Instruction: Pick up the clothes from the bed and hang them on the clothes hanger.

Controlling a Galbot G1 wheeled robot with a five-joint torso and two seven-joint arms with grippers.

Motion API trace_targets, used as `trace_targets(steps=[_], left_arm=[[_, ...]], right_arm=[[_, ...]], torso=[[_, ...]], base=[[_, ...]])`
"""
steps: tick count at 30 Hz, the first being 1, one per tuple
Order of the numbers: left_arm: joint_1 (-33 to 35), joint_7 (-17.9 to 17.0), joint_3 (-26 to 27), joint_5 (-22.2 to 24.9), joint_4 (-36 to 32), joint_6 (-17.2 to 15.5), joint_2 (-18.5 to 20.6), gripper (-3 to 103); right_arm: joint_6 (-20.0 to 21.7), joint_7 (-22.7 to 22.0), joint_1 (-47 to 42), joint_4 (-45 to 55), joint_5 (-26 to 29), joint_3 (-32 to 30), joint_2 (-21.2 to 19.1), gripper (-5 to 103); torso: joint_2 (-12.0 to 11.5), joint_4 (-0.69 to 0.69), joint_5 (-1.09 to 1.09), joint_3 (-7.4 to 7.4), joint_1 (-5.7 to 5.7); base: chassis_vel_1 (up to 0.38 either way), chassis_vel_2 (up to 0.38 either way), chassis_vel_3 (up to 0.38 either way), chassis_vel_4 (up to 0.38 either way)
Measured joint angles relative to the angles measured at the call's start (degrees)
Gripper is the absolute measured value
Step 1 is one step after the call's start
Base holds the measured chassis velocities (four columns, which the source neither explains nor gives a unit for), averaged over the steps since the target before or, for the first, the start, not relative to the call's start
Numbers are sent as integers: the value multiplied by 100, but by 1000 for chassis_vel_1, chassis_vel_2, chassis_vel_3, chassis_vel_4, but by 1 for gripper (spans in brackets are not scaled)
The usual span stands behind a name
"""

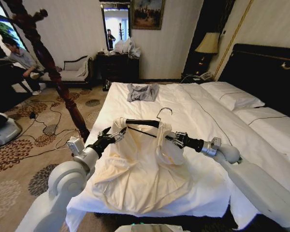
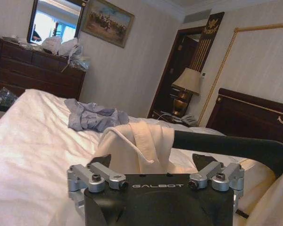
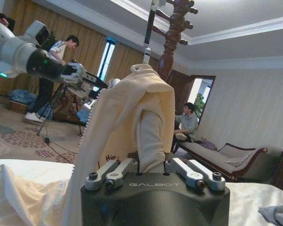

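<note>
The cream-yellow clothes [image 1: 135,174] lie spread on the white bed [image 1: 193,104], their shoulders raised over the black clothes hanger [image 1: 142,123], whose silver hook [image 1: 164,112] points towards the headboard. My left gripper [image 1: 114,136] stands open at the left shoulder. In the left wrist view its fingers [image 2: 102,160] straddle the cloth-covered end of the hanger [image 2: 236,146], with the clothes [image 2: 137,141] between them. My right gripper [image 1: 170,138] is shut on the right shoulder. In the right wrist view the clothes [image 3: 132,108] rise from between its jaws.
A small grey garment [image 1: 142,92] lies farther up the bed. The dark wooden coat stand [image 1: 53,67] rises from the carpet beside the bed's left edge. White pillows [image 1: 232,96] and a black headboard [image 1: 266,67] are on the right. A dresser [image 1: 118,65] lines the far wall.
</note>
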State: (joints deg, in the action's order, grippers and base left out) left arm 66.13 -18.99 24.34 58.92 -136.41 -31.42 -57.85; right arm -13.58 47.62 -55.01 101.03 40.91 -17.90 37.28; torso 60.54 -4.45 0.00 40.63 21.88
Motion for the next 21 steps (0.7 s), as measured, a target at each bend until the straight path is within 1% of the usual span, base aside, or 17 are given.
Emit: trace_targets(steps=[1, 3, 4, 6, 7, 9, 10, 14, 16, 19, 20, 21], left_arm=[[0, 0, 0, 0, 0, 0, 0, 101], [-39, 23, -54, -2, 83, 48, -30, 91], [-39, 23, -54, -2, 83, 48, -30, 91], [-75, 85, -97, -2, 164, 115, -79, 80], [-75, 85, -97, -2, 164, 115, -79, 80], [-93, 172, -118, -1, 201, 164, -106, 69], [-93, 172, -118, -1, 201, 164, -106, 69], [-90, 283, -133, -2, 221, 225, -108, 48], [-84, 301, -133, -2, 218, 231, -108, 48], [-21, 352, -125, -11, 135, 236, -97, 31], [-21, 352, -125, -11, 135, 236, -97, 31], [8, 364, -116, -19, 102, 234, -89, 26]], right_arm=[[0, 0, 0, 0, 0, 0, 0, 19], [8, -1, 16, 47, 0, 38, -5, 19], [8, -1, 16, 47, 0, 38, -5, 19], [15, -1, 39, 90, 0, 81, -13, 19], [15, -1, 39, 90, 0, 81, -13, 19], [18, -2, 50, 94, -4, 114, -13, 19], [18, -2, 50, 94, -4, 114, -13, 19], [18, 0, 66, 64, -24, 156, 5, 19], [16, 0, 70, 47, -32, 165, 13, 19], [0, 8, 91, -49, -67, 189, 46, 19], [0, 8, 91, -49, -67, 189, 46, 19], [-10, 12, 99, -95, -77, 193, 58, 19]], torso=[[0, 0, 0, 0, 0], [0, 0, 0, 0, 0], [0, 0, 0, 0, 0], [0, 0, 0, 0, 0], [0, 0, 0, 0, 0], [0, 0, 0, 0, 0], [0, 0, 0, 0, 0], [0, 0, 0, 0, 0], [0, 0, 0, 0, 0], [0, 0, 0, 0, 0], [0, 0, 0, 0, 0], [0, 0, 0, 0, 0]], base=[[0, 0, 0, 0], [0, 0, 0, 0], [0, 0, 0, 0], [0, 0, 0, 0], [0, 0, 0, 0], [0, 0, 0, 0], [0, 0, 0, 0], [0, 0, 0, 0], [0, 0, 0, 0], [0, 0, 0, 0], [0, 0, 0, 0], [0, 0, 0, 0]])
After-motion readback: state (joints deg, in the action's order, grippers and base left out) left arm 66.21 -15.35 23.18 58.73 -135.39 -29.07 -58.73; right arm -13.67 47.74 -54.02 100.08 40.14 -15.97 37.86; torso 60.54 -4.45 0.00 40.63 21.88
